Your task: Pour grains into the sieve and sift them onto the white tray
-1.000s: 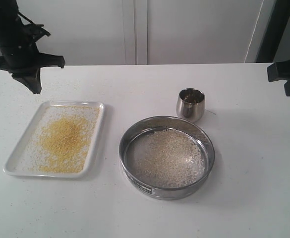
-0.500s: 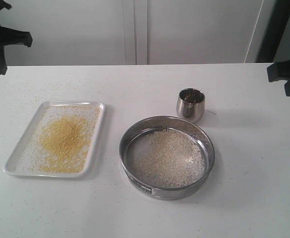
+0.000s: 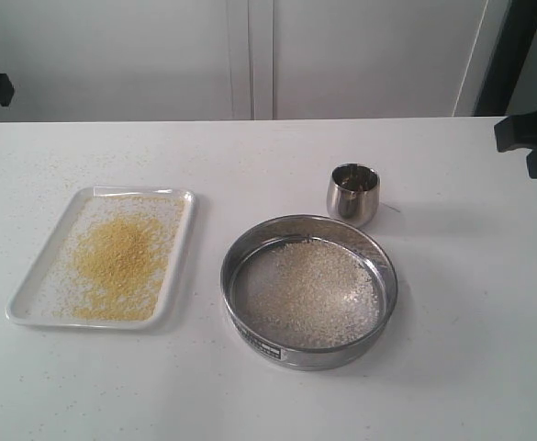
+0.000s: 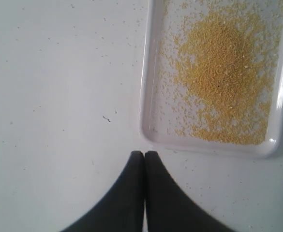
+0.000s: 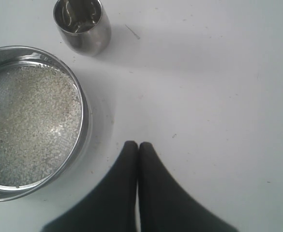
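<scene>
The left claw [image 4: 144, 153] has its two black fingers pressed together, tip against tip, with nothing between them. It hangs over bare bench [image 3: 470, 349]. The white tray [image 4: 146, 87] lies just past its fingertips, on the side toward the other arm, near the claw but not touching it. The tray rests flat on the bench. Fine yellow grains [image 4: 223, 63] form a low heap around its middle, with a thinner scatter out to the rim and a few specks on the bench beside it.

The right claw [image 5: 138, 144] is likewise closed on nothing, its fingers meeting along their length above the bare bench. The sieve [image 5: 84, 125] sits on the bench near this claw, on the side toward the left arm, clear of the fingers. Its mesh bottom is covered with a layer of coarser whitish grains [image 5: 27, 121]. A small steel cup [image 5: 82, 25] stands upright farther out beyond the fingertips, just beside the sieve's rim and apart from it.

In the exterior view both arms show only at the picture's edges, well apart from tray, sieve and cup.
</scene>
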Available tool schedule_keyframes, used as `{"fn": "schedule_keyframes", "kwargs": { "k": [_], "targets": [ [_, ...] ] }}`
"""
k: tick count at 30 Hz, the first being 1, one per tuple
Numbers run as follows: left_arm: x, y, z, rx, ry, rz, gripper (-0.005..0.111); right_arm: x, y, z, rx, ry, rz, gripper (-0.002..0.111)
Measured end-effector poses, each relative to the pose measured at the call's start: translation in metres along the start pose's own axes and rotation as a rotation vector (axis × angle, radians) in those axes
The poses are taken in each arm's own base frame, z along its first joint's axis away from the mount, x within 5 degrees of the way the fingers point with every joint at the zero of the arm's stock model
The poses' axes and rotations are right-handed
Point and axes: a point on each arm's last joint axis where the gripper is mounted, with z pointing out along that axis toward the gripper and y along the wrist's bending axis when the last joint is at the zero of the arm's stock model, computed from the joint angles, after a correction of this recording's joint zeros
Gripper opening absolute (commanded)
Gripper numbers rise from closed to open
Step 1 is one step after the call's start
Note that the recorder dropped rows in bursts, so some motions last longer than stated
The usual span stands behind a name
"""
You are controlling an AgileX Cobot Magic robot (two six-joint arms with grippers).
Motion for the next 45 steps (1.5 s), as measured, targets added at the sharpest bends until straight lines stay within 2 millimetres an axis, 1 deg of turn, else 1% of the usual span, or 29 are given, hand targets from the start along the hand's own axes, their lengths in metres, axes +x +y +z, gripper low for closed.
{"fn": "schedule_keyframes", "kwargs": {
  "k": [8, 13, 17, 33, 36, 38, 40, 45],
  "targets": [
    [0.034, 0.006, -0.033, 0.007, -0.07, -0.002, 0.0, 0.0, 0.0, 0.0, 0.0, 0.0, 0.0, 0.0],
    [0.049, 0.009, -0.047, 0.009, -0.104, -0.003, 0.0, 0.0, 0.0, 0.0, 0.0, 0.0, 0.0, 0.0],
    [0.052, 0.011, -0.051, -0.002, -0.118, 0.001, 0.0, 0.0, 0.0, 0.0, 0.0, 0.0, 0.0, 0.0],
    [0.051, 0.014, -0.052, -0.036, -0.124, 0.008, 0.0, 0.0, 0.0, 0.0, 0.0, 0.0, 0.0, 0.0],
    [0.053, 0.014, -0.055, -0.035, -0.135, 0.007, 0.0, 0.0, 0.0, 0.0, 0.0, 0.0, 0.0, 0.0],
    [0.058, 0.015, -0.062, -0.032, -0.156, 0.005, 0.0, 0.0, 0.0, 0.0, 0.0, 0.0, 0.0, 0.0],
    [0.068, 0.017, -0.069, -0.03, -0.178, 0.003, 0.0, 0.0, 0.0, 0.0, 0.0, 0.0, 0.0, 0.0],
    [0.094, 0.021, -0.074, -0.031, -0.194, 0.003, 0.0, 0.0, 0.0, 0.0, 0.0, 0.0, 0.0, 0.0]
  ]
}}
